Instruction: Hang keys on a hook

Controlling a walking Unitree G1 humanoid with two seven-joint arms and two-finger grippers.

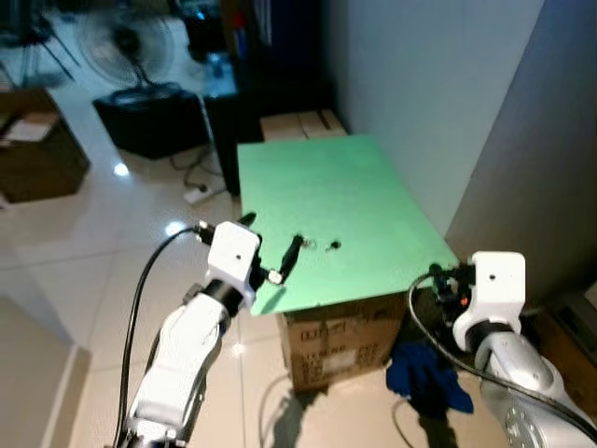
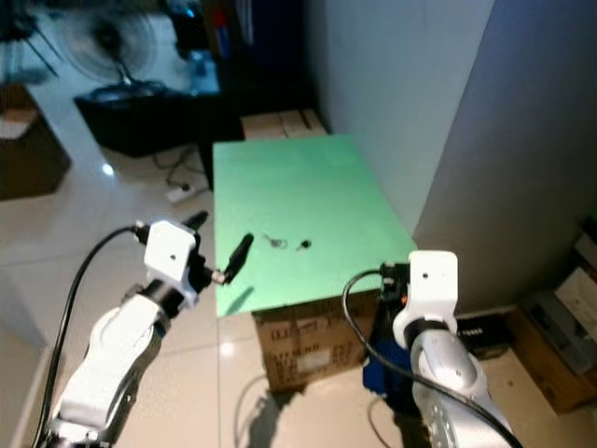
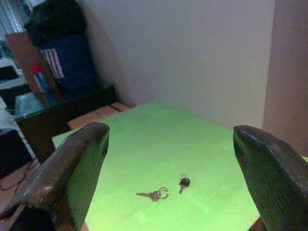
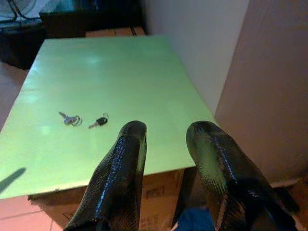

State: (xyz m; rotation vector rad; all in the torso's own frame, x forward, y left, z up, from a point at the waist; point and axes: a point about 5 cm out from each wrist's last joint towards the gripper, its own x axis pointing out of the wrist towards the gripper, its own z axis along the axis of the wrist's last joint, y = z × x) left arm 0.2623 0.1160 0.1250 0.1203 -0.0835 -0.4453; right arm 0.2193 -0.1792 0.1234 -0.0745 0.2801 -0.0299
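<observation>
A small bunch of silver keys [image 1: 311, 245] on a ring lies on the green board [image 1: 326, 187], with a black-headed key [image 1: 334, 245] just to its right. The same silver keys [image 3: 154, 194] and black-headed key [image 3: 183, 183] appear in the left wrist view. My left gripper [image 1: 270, 241] hovers at the board's near left edge, a little left of the keys, open wide with nothing between its fingers [image 3: 72, 168]. My right gripper [image 4: 166, 129] is held off the board's near right corner, open and empty, its fingers [image 4: 120, 163] pointing across the board.
The green board rests on a cardboard box [image 1: 340, 341]. A blue cloth [image 1: 424, 378] lies on the floor beside the box. A wall [image 1: 438, 84] runs along the right. Brown boxes [image 1: 298, 123], a black cabinet [image 1: 149, 121] and a fan [image 1: 126, 42] stand behind.
</observation>
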